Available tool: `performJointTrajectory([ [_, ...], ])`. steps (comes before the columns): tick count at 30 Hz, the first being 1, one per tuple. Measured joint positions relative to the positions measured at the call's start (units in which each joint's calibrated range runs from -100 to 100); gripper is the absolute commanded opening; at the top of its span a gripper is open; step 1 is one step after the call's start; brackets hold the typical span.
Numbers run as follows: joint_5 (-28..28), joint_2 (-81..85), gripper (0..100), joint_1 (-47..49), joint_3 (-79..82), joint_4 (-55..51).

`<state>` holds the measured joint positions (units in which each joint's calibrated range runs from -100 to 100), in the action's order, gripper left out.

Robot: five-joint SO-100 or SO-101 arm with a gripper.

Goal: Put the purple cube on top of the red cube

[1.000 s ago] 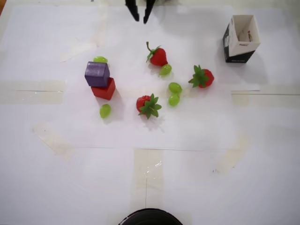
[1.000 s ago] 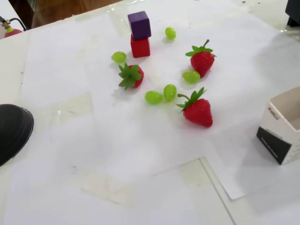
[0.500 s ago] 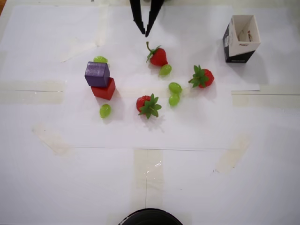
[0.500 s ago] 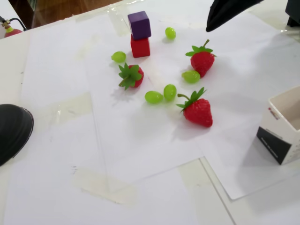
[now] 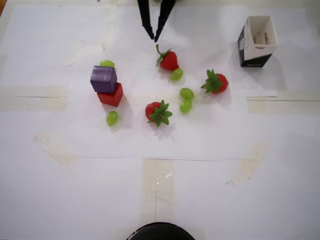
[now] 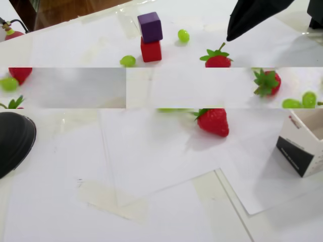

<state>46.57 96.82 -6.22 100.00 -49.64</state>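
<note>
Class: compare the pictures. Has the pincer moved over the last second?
Yes. In the overhead view the pincer has come down from the top edge toward the uppermost strawberry, mostly early on.

Dark-purple cube [image 5: 103, 78], red cube [image 5: 111, 95], red green-leaved strawberries [image 5: 168, 59], green grapes [image 5: 112, 118], black tool [image 5: 152, 36]

You are looking at a white tabletop [image 5: 210, 200] covered with white paper sheets [image 5: 60, 30] that clear tape strips [image 5: 156, 187] are holding down. Even light is falling on it. In the fixed view, brown wood flooring [image 6: 65, 9] is showing beyond the tabletop's far edge.
</note>
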Motion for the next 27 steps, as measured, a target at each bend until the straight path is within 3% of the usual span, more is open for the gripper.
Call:
performJointTrajectory([
  [27,-1.8,0.1,0,1.4,0.0,-7.0],
])
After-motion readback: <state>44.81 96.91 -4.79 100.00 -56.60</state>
